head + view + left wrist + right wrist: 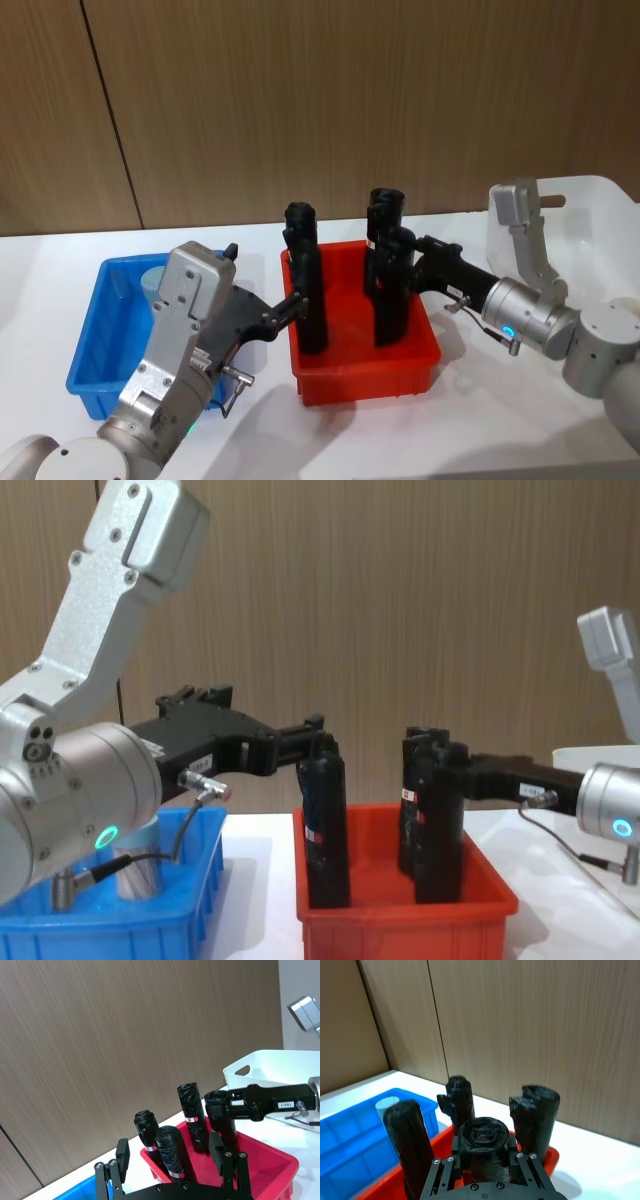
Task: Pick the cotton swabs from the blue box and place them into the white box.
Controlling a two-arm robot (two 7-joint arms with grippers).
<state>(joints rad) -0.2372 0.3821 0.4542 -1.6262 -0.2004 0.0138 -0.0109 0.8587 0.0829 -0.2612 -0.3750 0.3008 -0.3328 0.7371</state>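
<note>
One cotton swabs jar with a pale lid stands in the blue box at the left, also visible low in the chest view. The white box sits at the far right. Both grippers are over the red bin between the two boxes. My left gripper is open, its fingers on either side of a black tube at the bin's left. My right gripper is closing on another black tube at the bin's right side.
The red bin holds several tall black tubes with red-white labels standing upright. A wood-panel wall rises just behind the white table. Bare tabletop lies in front of the bins.
</note>
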